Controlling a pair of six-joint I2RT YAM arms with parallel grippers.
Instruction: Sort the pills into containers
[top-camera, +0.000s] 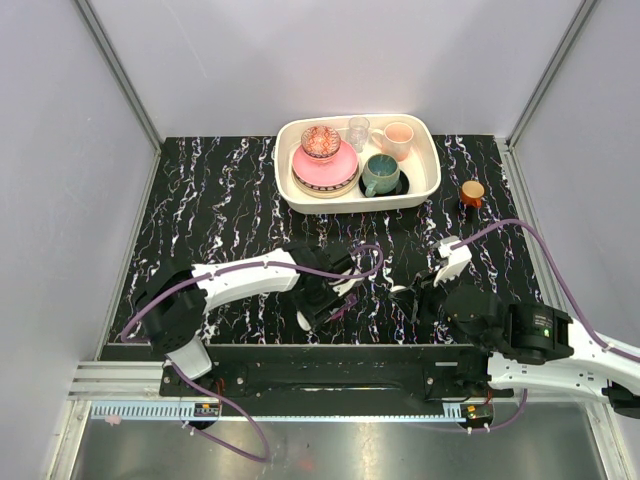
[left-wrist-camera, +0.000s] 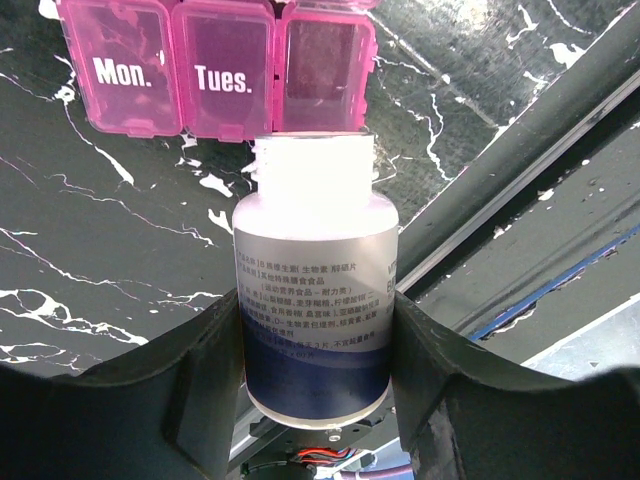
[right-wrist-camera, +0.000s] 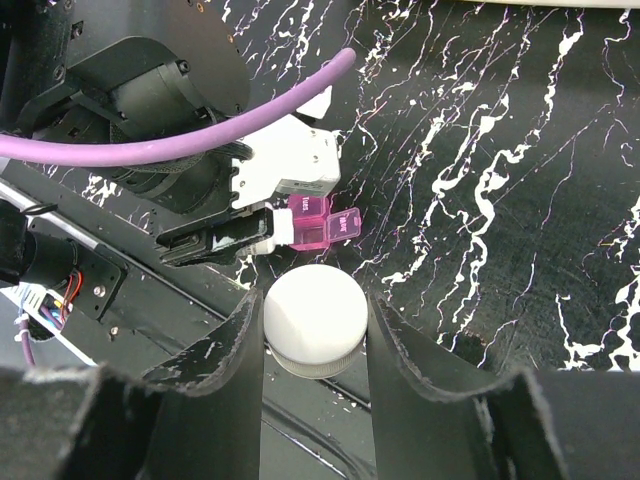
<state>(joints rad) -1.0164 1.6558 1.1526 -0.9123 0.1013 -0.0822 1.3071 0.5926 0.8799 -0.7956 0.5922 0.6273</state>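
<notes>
My two arms reached low over the black white-veined table (top-camera: 220, 200), wrists turned toward each other. One cream tray (top-camera: 350, 206) of crockery sat at the far edge. My left gripper (left-wrist-camera: 315, 345) was clamped on one white labelled plastic bottle (left-wrist-camera: 315, 250), its uncapped neck right at one magenta plastic pill box (left-wrist-camera: 215, 70) with three compartments showing. My right gripper (right-wrist-camera: 315, 345) pinched one round white cap (right-wrist-camera: 315, 315). I could not make out any pills.

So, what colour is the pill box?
The pill box is translucent magenta-pink; the left wrist view shows it best.
</notes>
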